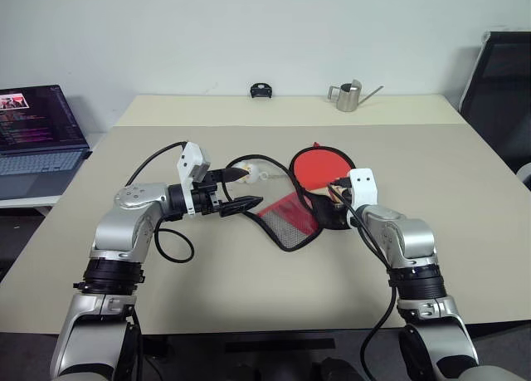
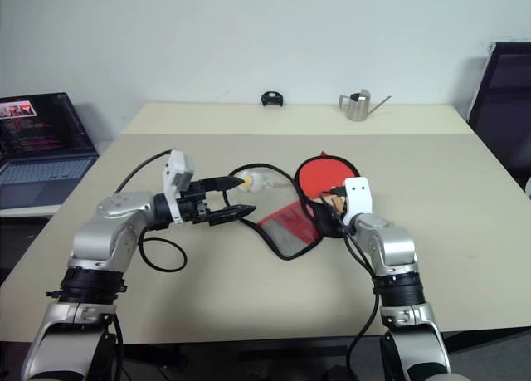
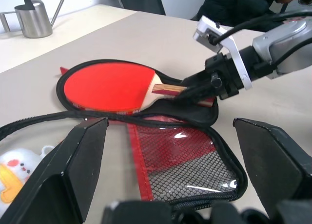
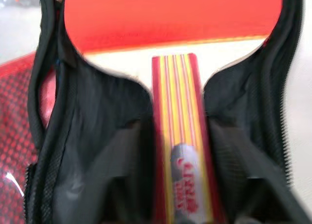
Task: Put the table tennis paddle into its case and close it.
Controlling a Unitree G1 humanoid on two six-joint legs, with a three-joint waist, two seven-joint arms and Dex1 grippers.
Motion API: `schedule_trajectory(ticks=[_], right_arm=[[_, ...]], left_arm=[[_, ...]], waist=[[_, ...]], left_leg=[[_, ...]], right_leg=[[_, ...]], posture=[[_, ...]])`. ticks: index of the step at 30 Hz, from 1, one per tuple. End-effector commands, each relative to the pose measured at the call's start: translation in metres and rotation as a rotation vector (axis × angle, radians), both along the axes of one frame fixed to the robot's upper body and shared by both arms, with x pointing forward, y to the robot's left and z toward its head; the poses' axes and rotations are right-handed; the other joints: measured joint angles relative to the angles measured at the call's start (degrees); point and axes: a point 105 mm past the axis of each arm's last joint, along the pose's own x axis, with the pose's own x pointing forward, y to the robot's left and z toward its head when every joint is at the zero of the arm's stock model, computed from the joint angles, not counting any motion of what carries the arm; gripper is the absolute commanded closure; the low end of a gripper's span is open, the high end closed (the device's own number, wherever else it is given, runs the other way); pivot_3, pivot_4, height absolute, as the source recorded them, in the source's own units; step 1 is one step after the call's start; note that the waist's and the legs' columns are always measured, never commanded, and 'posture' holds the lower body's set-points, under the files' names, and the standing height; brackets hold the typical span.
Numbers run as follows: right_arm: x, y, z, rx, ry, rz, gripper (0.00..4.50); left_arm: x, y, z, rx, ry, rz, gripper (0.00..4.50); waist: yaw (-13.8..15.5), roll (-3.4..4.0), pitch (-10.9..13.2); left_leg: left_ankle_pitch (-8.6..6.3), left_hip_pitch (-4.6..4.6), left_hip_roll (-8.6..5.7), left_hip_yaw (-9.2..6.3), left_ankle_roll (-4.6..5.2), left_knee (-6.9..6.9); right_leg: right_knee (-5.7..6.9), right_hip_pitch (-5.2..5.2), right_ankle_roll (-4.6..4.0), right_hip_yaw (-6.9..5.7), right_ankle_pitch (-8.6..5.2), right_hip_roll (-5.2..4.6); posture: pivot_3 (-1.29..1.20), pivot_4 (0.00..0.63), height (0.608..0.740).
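Red paddle (image 1: 322, 166) single, one open case (image 1: 290, 217), two arms

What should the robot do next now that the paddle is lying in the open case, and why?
Probably draw the right pincer back off the handle, then fold the mesh flap over. The paddle already lies inside the case, the flap lies open beside it, and the left pincer hovers open nearby.

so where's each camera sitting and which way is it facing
Head, left and right eye: look forward and down over the table at the open case, both arms in frame.
Left wrist: looks past the left gripper at the table tennis paddle lying in the case.
Right wrist: looks along the paddle's handle.
All share paddle and case.
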Motion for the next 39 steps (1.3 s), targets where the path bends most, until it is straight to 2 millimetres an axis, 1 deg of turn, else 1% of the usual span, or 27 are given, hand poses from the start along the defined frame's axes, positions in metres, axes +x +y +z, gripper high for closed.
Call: schedule_trajectory(ticks=[1,3,7,10,11,16,21,26,31,35,39], right_arm=[[0.000,0.001,0.021,0.018,-0.082,0.005,0.78],[-0.003,0.005,0.028,0.036,-0.106,0.027,0.04],[-0.011,0.012,0.035,0.046,-0.138,0.076,0.02],[-0.021,0.019,0.045,0.077,-0.179,0.141,0.02],[-0.026,0.023,0.050,0.095,-0.193,0.184,0.02],[-0.053,0.035,0.067,0.043,-0.273,0.450,0.02],[-0.069,0.026,0.088,-0.021,-0.354,0.660,0.02],[-0.071,0.010,0.100,-0.056,-0.382,0.760,0.02],[-0.067,-0.010,0.104,-0.104,-0.375,0.822,0.02],[-0.072,-0.013,0.112,-0.044,-0.349,0.870,0.02],[-0.070,-0.017,0.112,-0.064,-0.353,0.868,0.02]], left_arm=[[-0.003,0.002,0.012,-0.007,-0.052,-0.004,0.00],[-0.004,0.002,0.011,-0.007,-0.052,-0.002,0.00],[-0.004,0.003,0.011,-0.006,-0.051,0.000,0.00],[-0.004,0.004,0.011,-0.005,-0.052,0.004,0.00],[-0.003,0.005,0.011,-0.005,-0.053,0.009,0.00],[0.000,0.012,0.007,0.001,-0.048,0.067,0.00],[0.005,0.016,-0.002,0.021,-0.042,0.129,0.00],[0.011,0.025,-0.006,0.038,-0.049,0.202,0.00],[0.014,0.033,-0.011,0.055,-0.043,0.260,0.00],[0.019,0.039,-0.016,0.067,-0.044,0.318,0.00],[0.028,0.047,-0.022,0.083,-0.040,0.394,0.00]], waist=[[0.00,0.00,0.00],[-0.01,0.00,0.00],[0.00,0.00,0.00],[0.02,0.00,0.00],[0.02,0.00,0.00],[0.01,0.00,0.00],[0.02,-0.01,0.01],[0.02,-0.02,0.01],[0.09,-0.03,0.02],[0.03,-0.03,0.02],[0.17,-0.04,0.02]], left_leg=[[0.00,0.00,0.00,0.00,0.00,0.03],[0.00,0.00,0.00,0.00,0.01,0.08],[-0.01,0.00,0.01,-0.02,0.02,0.25],[-0.02,-0.01,-0.01,-0.02,0.03,0.38],[-0.02,0.00,-0.01,-0.02,0.03,0.41],[-0.02,0.03,-0.01,-0.03,0.04,0.47],[-0.02,0.05,-0.02,-0.04,0.05,0.49],[-0.02,0.05,0.00,-0.06,0.05,0.50],[-0.02,0.06,-0.01,-0.05,0.05,0.51],[-0.03,0.06,0.02,-0.06,0.05,0.51],[-0.03,0.06,0.01,-0.07,0.05,0.52]], right_leg=[[0.03,0.00,0.00,0.00,0.00,0.00],[0.12,0.00,0.00,0.01,0.00,0.00],[0.28,-0.02,0.00,0.00,0.00,0.01],[0.41,-0.01,0.00,0.01,0.00,0.01],[0.46,-0.01,0.00,0.02,0.00,0.01],[0.58,-0.01,0.01,0.01,-0.01,0.02],[0.55,0.02,0.02,0.00,-0.01,0.02],[0.54,0.03,0.02,-0.02,-0.01,0.03],[0.52,0.07,0.02,-0.02,-0.01,0.02],[0.51,0.06,0.01,-0.02,-0.01,0.02],[0.53,0.07,0.01,-0.01,-0.01,0.02]], posture=[[0.00,0.150,0.740],[0.00,0.150,0.740],[0.00,0.150,0.740],[0.00,0.150,0.740],[0.00,0.150,0.740],[0.00,0.150,0.740],[0.00,0.150,0.740],[0.00,0.150,0.740],[0.00,0.150,0.740],[0.00,0.150,0.740],[0.00,0.150,0.740]])
